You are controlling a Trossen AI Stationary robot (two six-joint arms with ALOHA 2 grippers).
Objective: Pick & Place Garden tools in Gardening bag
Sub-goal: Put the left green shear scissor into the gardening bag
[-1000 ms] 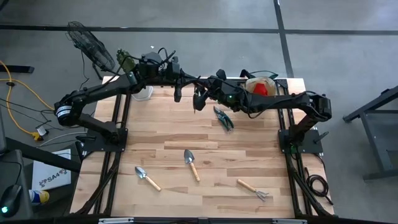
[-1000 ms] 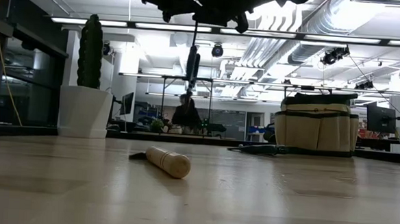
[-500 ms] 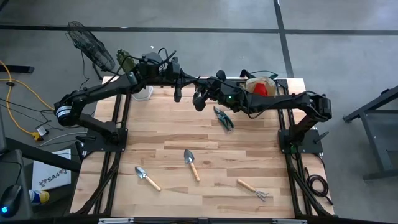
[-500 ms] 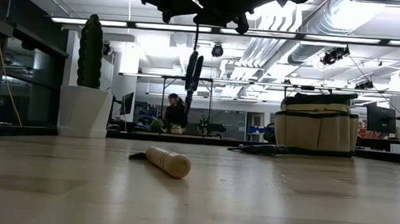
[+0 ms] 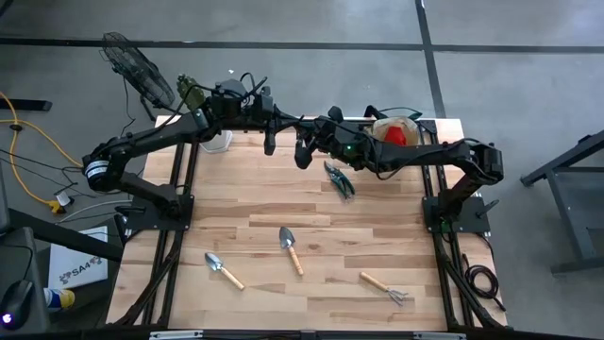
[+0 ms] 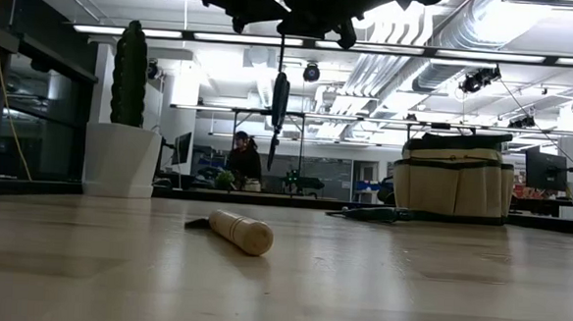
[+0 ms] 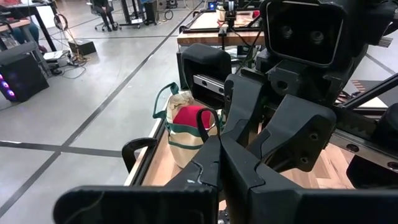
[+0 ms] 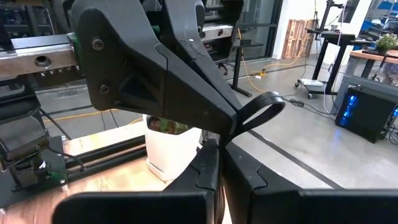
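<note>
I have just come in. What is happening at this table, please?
The two arms meet above the back of the table. The right claw is shut on the loop of a dark pruner, which hangs in the air. The left claw is shut opposite it and still holds the loop too. The gardening bag stands at the back right with a red piece inside. A second pruner, the left trowel, the middle trowel and a rake lie on the table.
</note>
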